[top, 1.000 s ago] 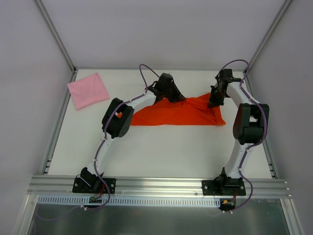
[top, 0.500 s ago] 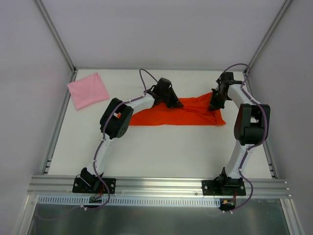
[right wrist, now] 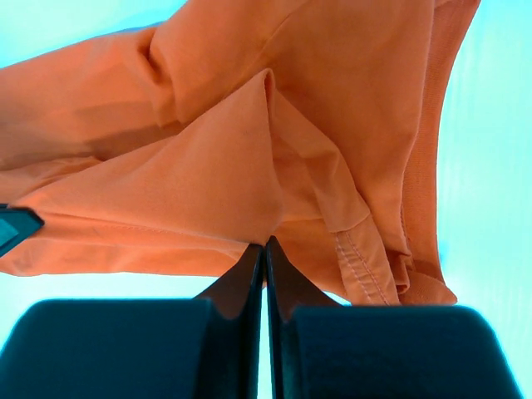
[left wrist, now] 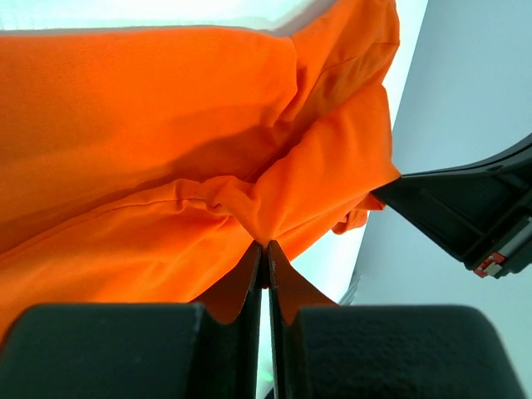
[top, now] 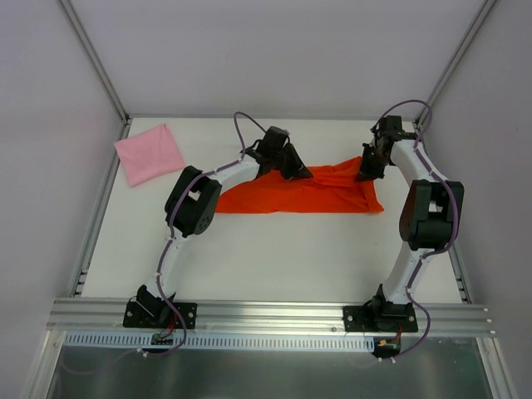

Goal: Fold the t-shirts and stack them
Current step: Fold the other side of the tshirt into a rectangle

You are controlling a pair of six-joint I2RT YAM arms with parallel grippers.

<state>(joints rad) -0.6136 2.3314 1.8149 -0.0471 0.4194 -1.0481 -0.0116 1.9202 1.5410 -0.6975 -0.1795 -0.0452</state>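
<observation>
The orange-red t-shirt (top: 307,193) lies as a long folded band across the far middle of the table. My left gripper (top: 301,172) is shut on a fold in the middle of its width; the left wrist view shows the cloth (left wrist: 166,150) bunched at the closed fingertips (left wrist: 264,246). My right gripper (top: 363,172) is shut on a fold near the shirt's right end; the right wrist view shows a fold and hem (right wrist: 274,141) held at the closed tips (right wrist: 265,243). The pink shirt (top: 150,154) lies folded as a small square at the far left corner, away from both grippers.
White walls and metal frame posts (top: 96,62) close in the table on three sides. An aluminium rail (top: 266,314) with the arm bases runs along the near edge. The right arm's link (left wrist: 465,208) shows in the left wrist view.
Both grippers have moved a little with folds of the shirt in them. The cloth band has stayed about the same.
</observation>
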